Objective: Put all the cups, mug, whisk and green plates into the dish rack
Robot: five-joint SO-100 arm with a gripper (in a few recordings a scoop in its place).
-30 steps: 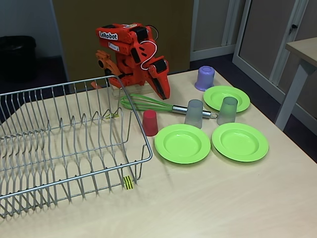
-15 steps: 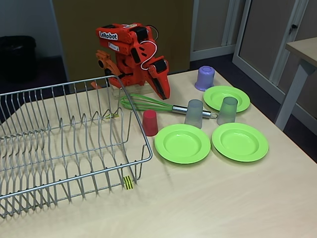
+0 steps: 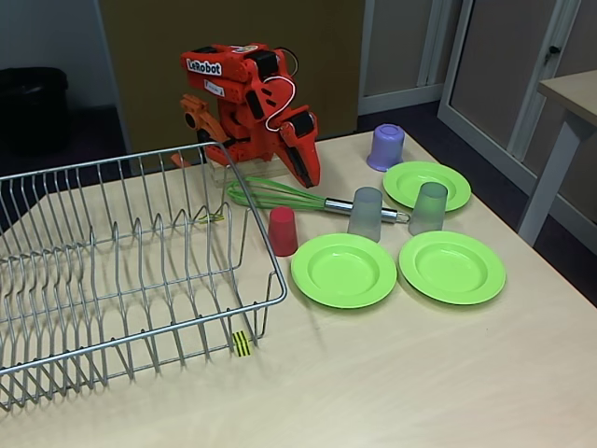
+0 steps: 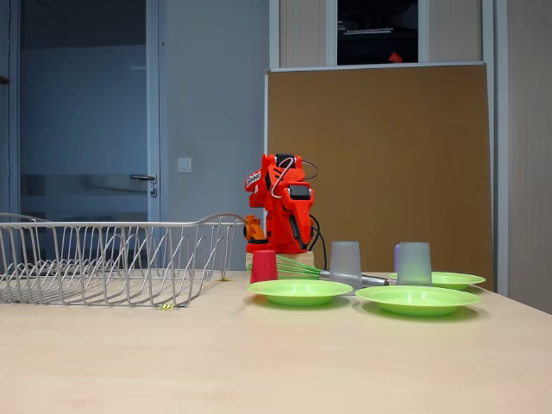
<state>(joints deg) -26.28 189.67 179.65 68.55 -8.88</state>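
The gripper [image 3: 306,173] hangs folded at the arm's front, pointing down just above the whisk [image 3: 280,196]; the jaws are shut and empty. The whisk likely weighs little, its wires springy, its steel handle slick: grip mid-handle. The red cup [image 3: 282,231] sits beside the rack [image 3: 140,280]; grey cups [image 3: 366,214] and plates [image 3: 343,270] lie right; the mug [image 3: 385,147] stands behind. Plates look thin and light, best pinched at the rim. Open table lies in front.
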